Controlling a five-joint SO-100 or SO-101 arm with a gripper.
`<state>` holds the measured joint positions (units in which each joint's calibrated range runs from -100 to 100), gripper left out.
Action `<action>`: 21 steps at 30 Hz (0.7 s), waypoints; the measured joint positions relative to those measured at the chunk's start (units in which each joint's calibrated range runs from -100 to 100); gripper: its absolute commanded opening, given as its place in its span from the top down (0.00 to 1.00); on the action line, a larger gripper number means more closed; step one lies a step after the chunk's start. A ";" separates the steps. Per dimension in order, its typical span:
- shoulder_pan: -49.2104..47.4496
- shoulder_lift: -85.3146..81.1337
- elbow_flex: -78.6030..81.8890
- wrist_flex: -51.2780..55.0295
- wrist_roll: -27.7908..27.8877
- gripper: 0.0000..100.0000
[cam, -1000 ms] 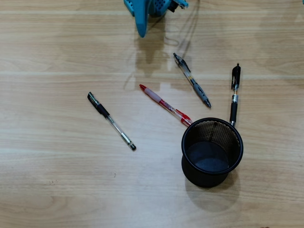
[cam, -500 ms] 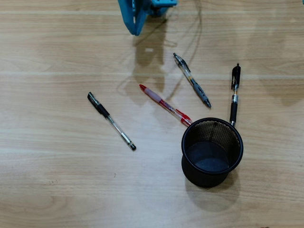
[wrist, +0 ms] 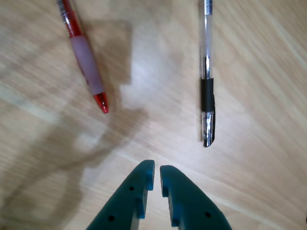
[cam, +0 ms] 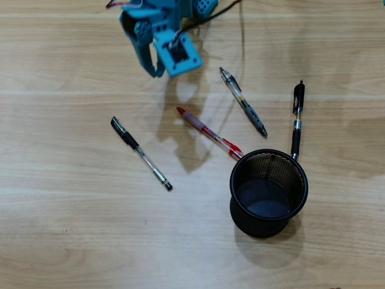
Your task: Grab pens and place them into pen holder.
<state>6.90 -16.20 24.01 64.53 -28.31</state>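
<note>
On the wood table, all four pens lie flat outside the pen holder: clear pen, red pen, grey clicker, black pen. Gripper hangs above, betw. red and clear pens in wrist view, fingers nearly together w/ nothing held.

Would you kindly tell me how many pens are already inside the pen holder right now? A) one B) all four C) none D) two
C: in the overhead view the pen holder shows only its bare dark bottom, while the clear pen, red pen, grey clicker pen and black pen all lie on the table.
</note>
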 measured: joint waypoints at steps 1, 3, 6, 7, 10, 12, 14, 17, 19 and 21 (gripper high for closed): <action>0.27 6.02 -6.66 1.38 0.00 0.98; 0.54 9.92 -10.92 2.51 0.00 0.98; 0.54 19.51 -22.02 3.37 0.00 0.98; 0.54 22.31 -25.30 3.37 0.00 0.97; 0.63 30.36 -34.09 3.46 0.00 0.91; 0.63 35.37 -39.24 3.46 0.00 0.91; 0.63 39.44 -41.99 3.46 0.00 0.92; 0.63 43.94 -45.27 3.46 0.00 0.92; 0.63 46.56 -46.78 3.89 -0.26 0.92; 0.63 48.77 -48.82 6.57 -0.99 0.92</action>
<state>7.53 32.57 -24.81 71.11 -29.30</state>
